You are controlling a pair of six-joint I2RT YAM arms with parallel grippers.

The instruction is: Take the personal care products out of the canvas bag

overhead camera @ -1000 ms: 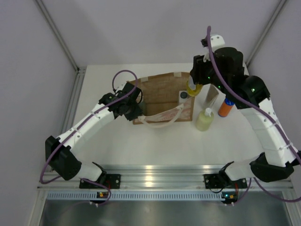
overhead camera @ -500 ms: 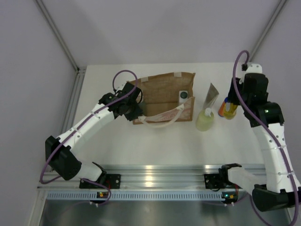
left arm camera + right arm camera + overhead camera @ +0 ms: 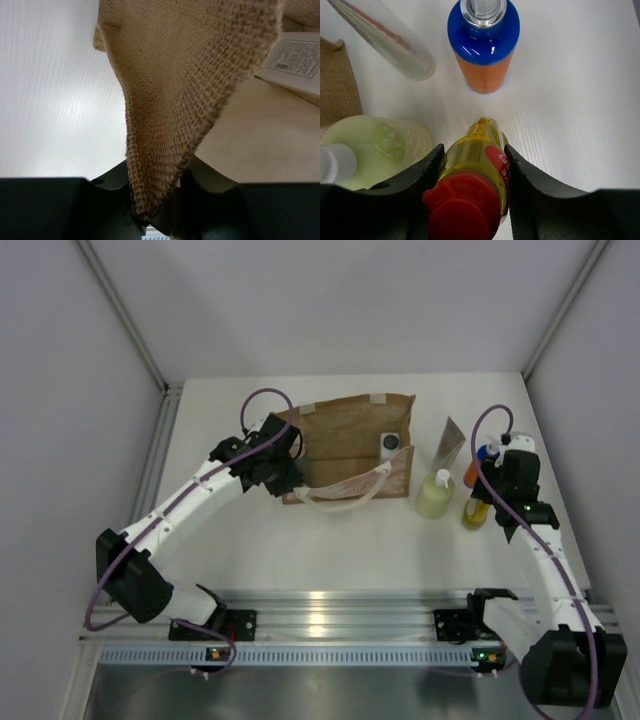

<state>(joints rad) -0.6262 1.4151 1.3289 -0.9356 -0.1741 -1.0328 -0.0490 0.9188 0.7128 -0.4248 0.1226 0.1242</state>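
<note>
The amber bottle (image 3: 476,167), held tight by the right fingers (image 3: 422,175), is now lowered to the table (image 3: 330,540). A white bottle (image 3: 391,443) is left in the bag (image 3: 350,425), whose edge is pinched by the left fingers (image 3: 212,182).

Amber bottle (image 3: 476,512) outside canvas bag (image 3: 350,435)

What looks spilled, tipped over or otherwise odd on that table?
Nothing has spilled. The only oddity is the canvas bag: the left gripper pinches its woven edge, pulling the fabric out of shape. The yellow bottle, the orange-blue bottle and the amber bottle in the right gripper appear upright.
</note>
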